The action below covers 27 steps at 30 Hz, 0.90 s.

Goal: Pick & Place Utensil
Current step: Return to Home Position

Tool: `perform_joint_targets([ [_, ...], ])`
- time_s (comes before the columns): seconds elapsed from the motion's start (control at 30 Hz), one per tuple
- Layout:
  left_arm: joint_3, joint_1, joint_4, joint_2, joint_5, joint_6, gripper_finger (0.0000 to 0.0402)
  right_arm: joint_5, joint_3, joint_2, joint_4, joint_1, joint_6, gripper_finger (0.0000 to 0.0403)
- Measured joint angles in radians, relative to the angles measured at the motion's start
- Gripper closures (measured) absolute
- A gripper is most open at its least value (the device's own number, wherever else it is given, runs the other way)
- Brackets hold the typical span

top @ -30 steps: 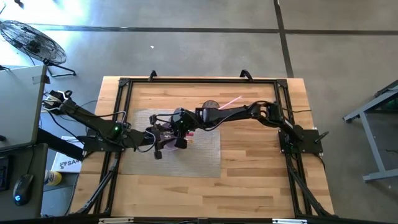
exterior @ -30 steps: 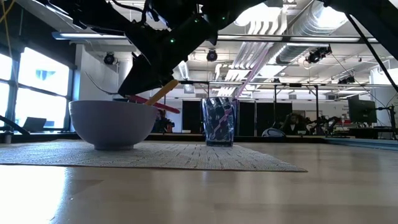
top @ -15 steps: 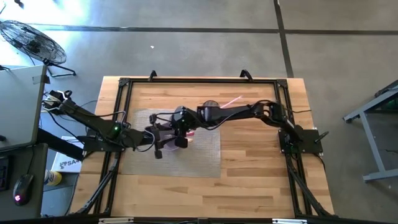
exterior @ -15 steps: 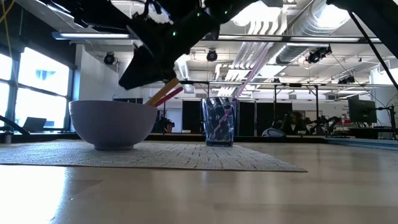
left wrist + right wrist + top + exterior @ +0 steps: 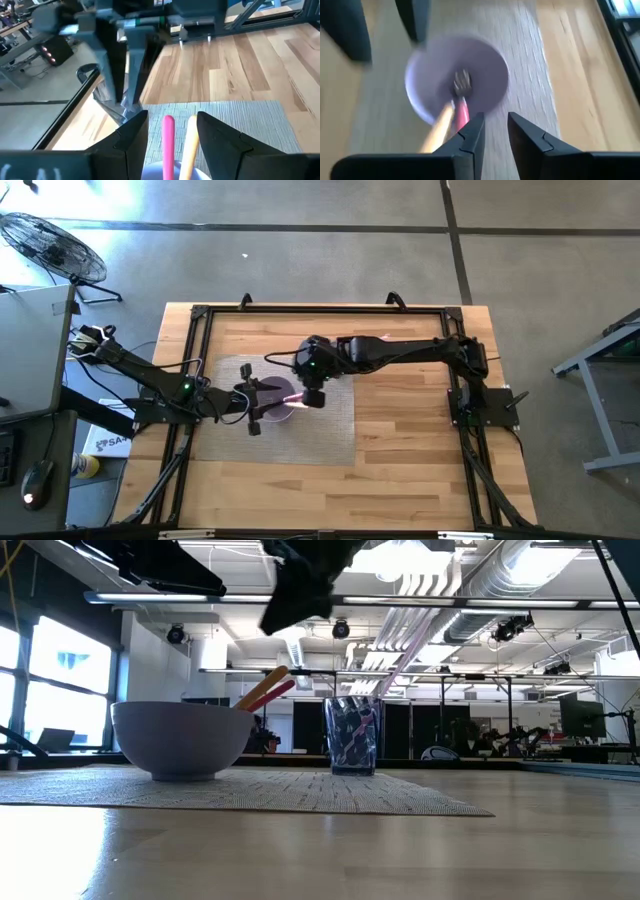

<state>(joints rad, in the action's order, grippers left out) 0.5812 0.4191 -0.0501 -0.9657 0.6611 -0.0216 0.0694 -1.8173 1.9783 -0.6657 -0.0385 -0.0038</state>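
Note:
A light purple bowl stands on a grey woven mat. A pink-handled utensil and a tan-handled one lean on the bowl's rim with their heads inside; the right wrist view shows a fork-like head. My right gripper is nearly closed above the bowl's right side, holding nothing. My left gripper is open and level at the bowl's left; its fingers stand on either side of the two handles, apart from them. A clear cup holding a pink utensil stands farther off.
The mat covers the table's middle, with bare wood to its right and near side. A black frame runs around the table. My right arm stretches over the cup's place in the high view.
My right gripper has risen from the bowl and moved toward the table's right and far side. The pink utensil it carried tipped from nearly level to a slant and stays leaning on the bowl's rim beside the tan one. My left arm kept still.

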Motion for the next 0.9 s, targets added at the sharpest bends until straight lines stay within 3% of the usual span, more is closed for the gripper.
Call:
perform_joint_targets([
  [0.17,0.000,0.000,0.001,0.000,0.000,0.000,0.0236,0.013,0.000,-0.010,-0.148,-0.001,0.045,0.0352],
  [0.4,0.000,0.000,0.000,0.000,0.000,0.001,0.0236,0.028,0.001,-0.010,-0.177,0.028,0.048,0.0400],
  [0.77,0.000,0.000,0.001,0.000,0.000,0.002,0.0236,0.090,0.010,-0.040,-0.232,0.107,0.070,0.0402],
  [0.9,0.000,0.000,0.000,0.000,0.000,0.002,0.0236,0.122,0.146,-0.133,-0.150,0.136,0.098,0.0402],
])
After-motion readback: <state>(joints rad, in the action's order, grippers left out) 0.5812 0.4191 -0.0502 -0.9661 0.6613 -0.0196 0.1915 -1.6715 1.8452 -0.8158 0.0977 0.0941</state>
